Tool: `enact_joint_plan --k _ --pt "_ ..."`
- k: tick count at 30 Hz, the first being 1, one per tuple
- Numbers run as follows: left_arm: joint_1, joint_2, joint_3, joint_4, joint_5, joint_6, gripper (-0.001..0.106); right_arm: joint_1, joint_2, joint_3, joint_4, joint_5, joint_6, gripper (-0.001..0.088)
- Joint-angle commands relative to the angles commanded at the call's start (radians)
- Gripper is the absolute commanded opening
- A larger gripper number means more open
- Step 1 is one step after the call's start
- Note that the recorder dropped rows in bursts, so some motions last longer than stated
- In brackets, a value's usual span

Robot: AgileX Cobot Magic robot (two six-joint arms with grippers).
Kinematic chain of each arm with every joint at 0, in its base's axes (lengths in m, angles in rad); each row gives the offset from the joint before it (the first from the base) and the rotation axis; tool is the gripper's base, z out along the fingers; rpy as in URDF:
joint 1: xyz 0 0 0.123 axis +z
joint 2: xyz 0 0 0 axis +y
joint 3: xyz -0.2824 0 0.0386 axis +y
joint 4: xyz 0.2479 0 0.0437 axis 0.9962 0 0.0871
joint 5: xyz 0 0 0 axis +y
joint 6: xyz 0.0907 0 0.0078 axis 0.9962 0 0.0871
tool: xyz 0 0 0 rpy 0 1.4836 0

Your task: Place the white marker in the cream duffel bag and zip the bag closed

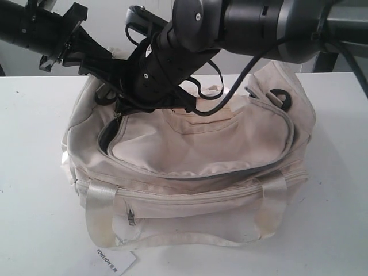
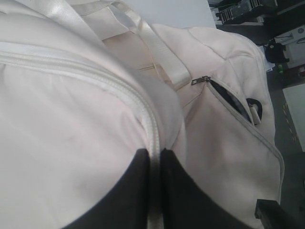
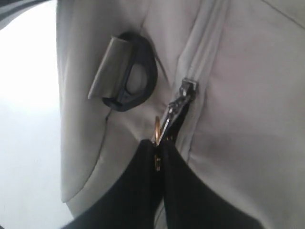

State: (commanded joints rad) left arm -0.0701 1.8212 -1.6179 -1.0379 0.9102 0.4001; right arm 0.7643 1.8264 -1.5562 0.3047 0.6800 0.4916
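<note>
Lying nearest the exterior camera, a white paper tag (image 1: 115,261) is resting in front of the cream duffel bag (image 1: 190,152), which is sitting on the white desk (image 1: 34,172); both arms are reaching in over its far left end. The right gripper (image 3: 157,147) is pressing its fingers together on the zipper pull (image 3: 170,117), beside a black ring (image 3: 136,81); the left gripper (image 2: 153,155) is pinching the bag's fabric along a zip seam, seemingly bracing it.

Risks, as I am judging them: the thin pull is sitting only at the fingertips and could be slipping out once tension is building; soft fabric could be bunching ahead of the slider and jamming it; if the left pinch is giving way, the whole bag could be sliding across the desk instead of closing; the 2 arms are crossing closely, so a sweep along the curved zipper is risking a collision; a satin strap (image 1: 100,210) could be catching in the track.

As for contents, a dark gap (image 1: 106,141) is showing along the curved top zipper, revealing only dark lining; the white marker is not showing in any view, so I cannot tell whether it is lying inside; the small front pocket (image 1: 190,221) is looking zipped, its contents hidden.
</note>
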Motion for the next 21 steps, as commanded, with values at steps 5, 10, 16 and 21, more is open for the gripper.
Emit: enact_joint_plan --k 5,10,16,21 --pt "0.000 0.000 0.000 -0.003 0.000 0.001 0.000 0.002 0.010 0.012 -0.001 0.021 -0.006 0.0000" --pt "0.000 0.000 0.000 0.000 -0.005 0.001 0.000 0.002 0.006 0.012 -0.009 0.036 -0.027 0.0000" --pt "0.000 0.000 0.000 0.038 -0.048 0.001 0.000 0.002 -0.028 0.012 -0.009 0.038 -0.043 0.0000" --pt "0.000 0.000 0.000 0.054 -0.093 -0.003 0.000 0.002 -0.039 0.012 0.002 0.074 -0.075 0.0000"
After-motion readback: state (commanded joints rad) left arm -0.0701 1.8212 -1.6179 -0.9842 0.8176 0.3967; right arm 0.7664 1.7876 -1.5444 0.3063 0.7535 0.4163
